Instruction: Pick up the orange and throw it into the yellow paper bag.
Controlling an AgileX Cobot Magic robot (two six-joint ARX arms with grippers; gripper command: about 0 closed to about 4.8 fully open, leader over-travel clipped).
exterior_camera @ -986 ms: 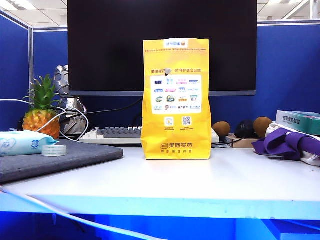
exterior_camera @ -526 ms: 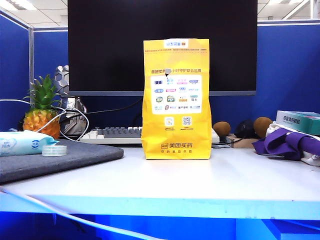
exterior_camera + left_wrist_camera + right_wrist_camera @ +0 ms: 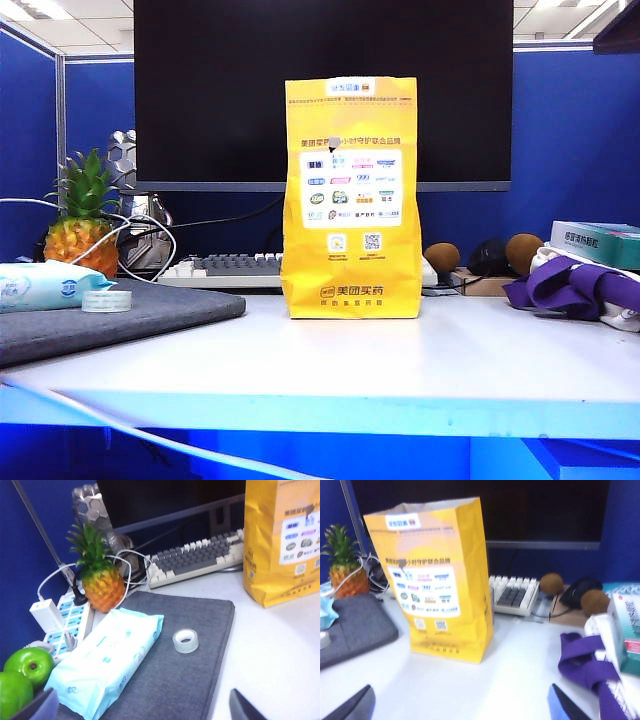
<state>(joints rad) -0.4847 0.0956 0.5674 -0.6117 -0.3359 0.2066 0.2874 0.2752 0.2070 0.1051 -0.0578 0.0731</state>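
The orange shows in no view, so its place cannot be told; it may already lie inside the yellow paper bag (image 3: 351, 200), which stands upright mid-counter (image 3: 450, 360). Such a fruit would likely be firm, smooth and slippery, best taken across its widest girth. The bag looks light and easily tipped. The left end effector (image 3: 145, 707) hovers over the grey mat (image 3: 170, 670) at the bag's eight o'clock, fingers spread wide, empty. The right end effector (image 3: 462, 705) hangs near the bag's five o'clock, likewise spread, holding nothing.

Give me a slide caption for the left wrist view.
Open left claw above a gray mat with wipes and tape, yellow bag beyond.
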